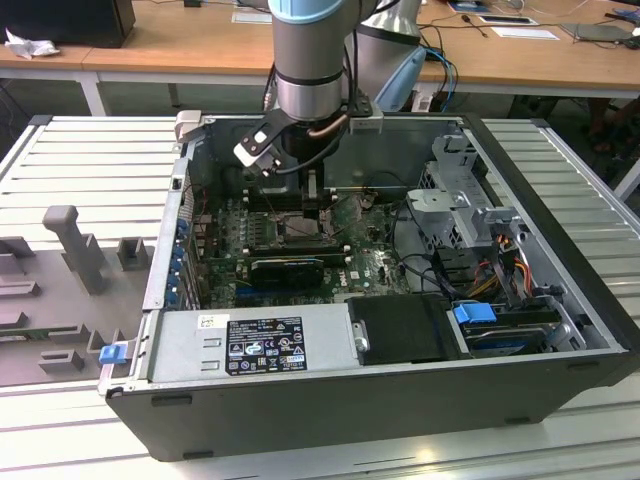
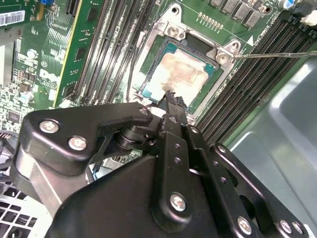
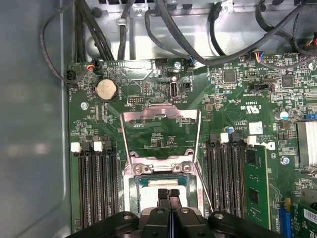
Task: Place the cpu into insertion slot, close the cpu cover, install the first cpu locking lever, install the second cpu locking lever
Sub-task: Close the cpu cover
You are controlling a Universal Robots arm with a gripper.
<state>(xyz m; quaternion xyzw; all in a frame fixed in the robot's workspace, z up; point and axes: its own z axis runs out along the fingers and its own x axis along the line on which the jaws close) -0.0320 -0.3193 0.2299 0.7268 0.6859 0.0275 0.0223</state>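
Note:
The cpu (image 2: 181,74), a pale silver square, lies flat in the insertion slot (image 2: 154,58) on the green motherboard. My gripper (image 2: 171,95) stands straight over it, fingers shut together with nothing between them, tips at or just above the chip's face. In the first wrist view the shut gripper (image 3: 168,192) covers part of the cpu (image 3: 151,184) in the insertion slot (image 3: 132,198). The cpu cover (image 3: 161,115) is swung up and open beyond the socket, the board showing through its window. A thin locking lever (image 3: 203,188) sticks up beside the socket. In the exterior view the gripper (image 1: 313,208) reaches down into the case.
Long black memory slots (image 3: 94,183) flank the socket on both sides. A green card (image 3: 255,186) stands nearby. Black cables (image 3: 163,25) cross the board's far edge. The case wall (image 3: 29,124), power supply (image 1: 250,345) and drive cage (image 1: 470,210) hem the board in.

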